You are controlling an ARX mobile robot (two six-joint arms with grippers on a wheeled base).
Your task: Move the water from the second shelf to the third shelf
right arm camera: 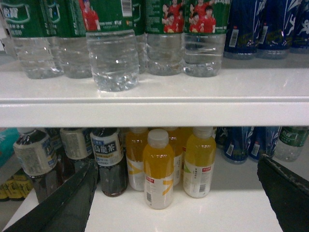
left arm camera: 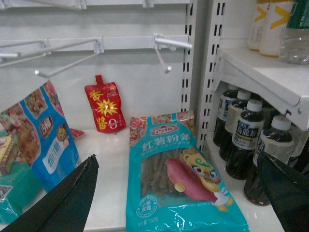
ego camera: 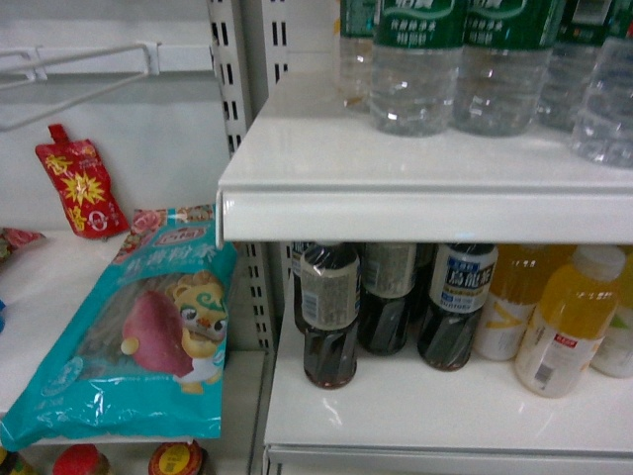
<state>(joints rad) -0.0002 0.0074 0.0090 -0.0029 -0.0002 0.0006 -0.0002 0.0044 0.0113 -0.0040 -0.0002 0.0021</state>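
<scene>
Several water bottles [right arm camera: 112,53] with green labels showing people in red shirts stand in a row on the upper white shelf [right arm camera: 154,113]; one stands forward of the rest. The head view shows only their lower parts [ego camera: 415,79]. One more green-labelled clear bottle [right arm camera: 289,142] stands far right on the lower shelf. My right gripper [right arm camera: 176,166] is open in front of the lower shelf, below the water, holding nothing. My left gripper [left arm camera: 177,159] is open over a teal packet [left arm camera: 178,179] in the bay to the left. Neither gripper shows in the head view.
On the lower shelf [ego camera: 445,406] stand dark tea bottles [ego camera: 330,317] and yellow juice bottles [right arm camera: 158,169]. Blue-labelled bottles [right arm camera: 260,29] stand to the right of the water. The left bay holds a red pouch [left arm camera: 105,108], a blue packet [left arm camera: 46,135] and wire hooks [left arm camera: 164,46].
</scene>
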